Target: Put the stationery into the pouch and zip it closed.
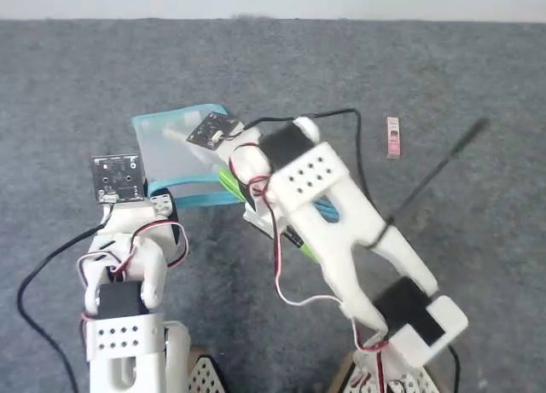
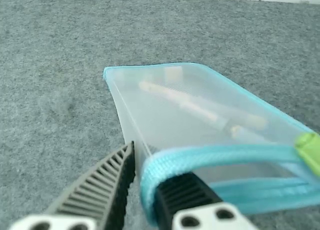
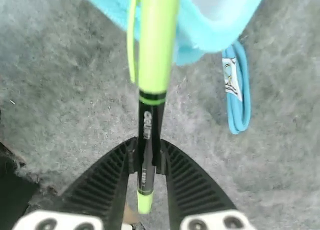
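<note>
A translucent pouch (image 1: 175, 150) with light blue trim lies on the grey mat, and a pale pen (image 2: 200, 109) shows through its wall (image 2: 165, 115). My left gripper (image 1: 166, 204) is at the pouch's near corner, shut on the blue rim (image 2: 150, 182), which runs between its fingers (image 2: 107, 187). My right gripper (image 3: 148, 145) is shut on the black end of a green pen (image 3: 157, 40). The pen's green end is over the pouch's rim (image 3: 200, 38). In the high view the green pen (image 1: 229, 184) sits at the pouch's open edge, beside my right gripper (image 1: 243, 182).
A small pink item (image 1: 392, 137) lies to the right of the arms on the mat. A thin black cable on my right arm slants beyond it. A blue loop strap (image 3: 239, 90) hangs off the pouch near the mouth. Bare grey mat (image 1: 77, 78) surrounds everything.
</note>
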